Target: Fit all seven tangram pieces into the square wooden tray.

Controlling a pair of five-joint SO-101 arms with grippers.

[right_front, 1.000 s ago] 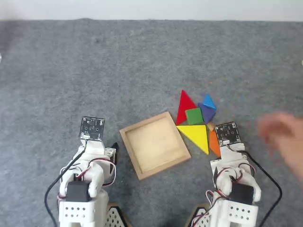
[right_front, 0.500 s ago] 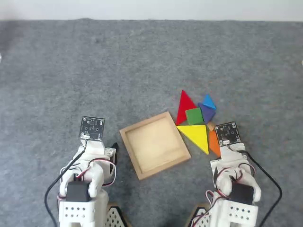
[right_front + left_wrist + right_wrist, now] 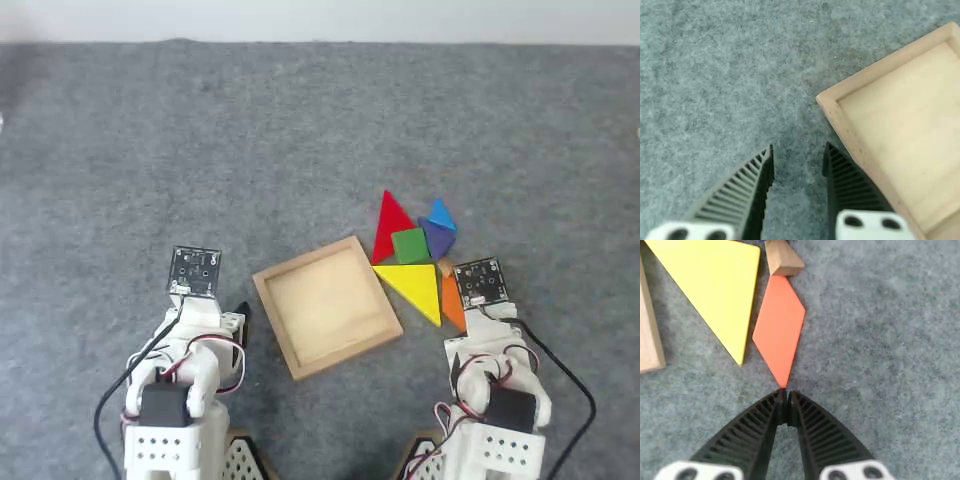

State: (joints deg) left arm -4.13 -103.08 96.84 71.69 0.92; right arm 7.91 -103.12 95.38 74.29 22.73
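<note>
One change: person's hand gone; tray [image 3: 305,258], pieces [image 3: 415,283] unmoved.

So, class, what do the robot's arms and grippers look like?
The left arm and right arm have white shells, black motors and red, white and black cables, with a dark circuit board at each wrist. The left gripper and right gripper have black, ridged, tapering fingers.
</note>
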